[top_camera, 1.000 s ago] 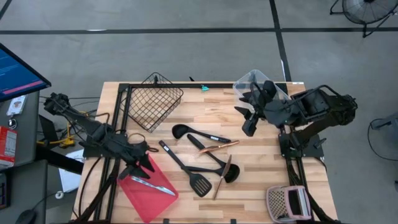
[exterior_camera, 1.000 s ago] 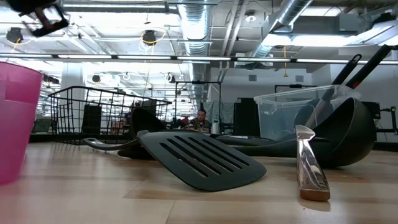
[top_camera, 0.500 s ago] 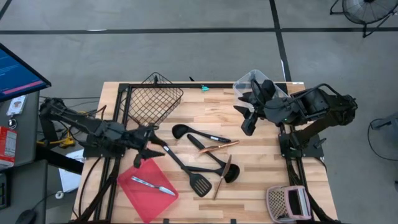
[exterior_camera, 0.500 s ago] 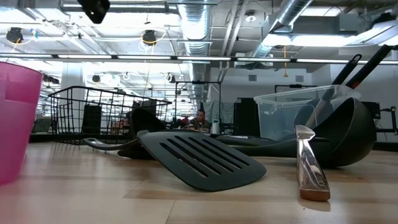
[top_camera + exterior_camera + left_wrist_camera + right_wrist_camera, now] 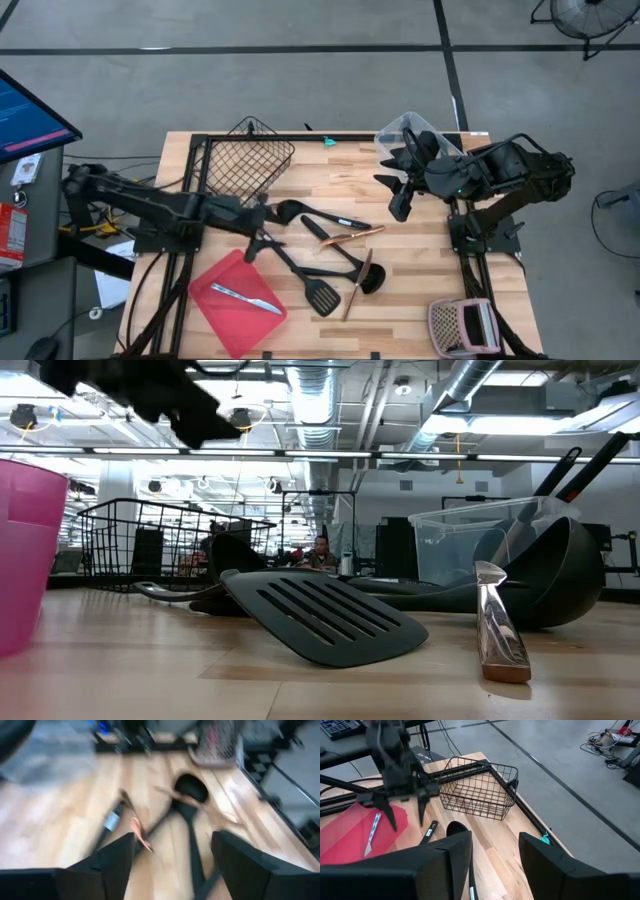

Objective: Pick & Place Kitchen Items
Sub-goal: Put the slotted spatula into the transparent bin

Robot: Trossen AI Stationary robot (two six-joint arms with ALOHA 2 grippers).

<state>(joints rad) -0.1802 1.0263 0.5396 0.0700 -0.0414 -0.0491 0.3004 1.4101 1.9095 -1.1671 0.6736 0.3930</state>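
Utensils lie scattered across the middle of the wooden surface (image 5: pixel 420 300). Nearest the front edge, a slotted turner (image 5: pixel 321 296) rests with its head toward the near side and its long handle running back and to the left; in the low view its ribbed blade (image 5: pixel 325 616) sits tilted, one edge raised. Just right of it a copper-handled piece (image 5: pixel 357 283) lies beside a black ladle (image 5: pixel 367 277), and its shiny end stands up close to the low camera. At the near left is a flat red tray (image 5: pixel 215 308) holding one silver knife (image 5: pixel 246 298).

Farther back, a black spoon (image 5: pixel 292 210) and another black-handled utensil (image 5: pixel 330 234) lie separately near the centre, with a slim copper-coloured piece (image 5: pixel 355 235) across the latter's handle.

The left gripper (image 5: pixel 262 228) hovers over the far end of the turner's handle, its jaws spread and holding nothing, with the utensils showing between its two dark fingers (image 5: pixel 107 865) in its own view. The right gripper (image 5: pixel 397 183) hangs above the far right of the surface with its jaws parted and empty.

At the far left sits a black wire basket (image 5: pixel 246 160), empty. A clear plastic bin (image 5: pixel 402 128) stands at the far right edge, partly behind the right arm.
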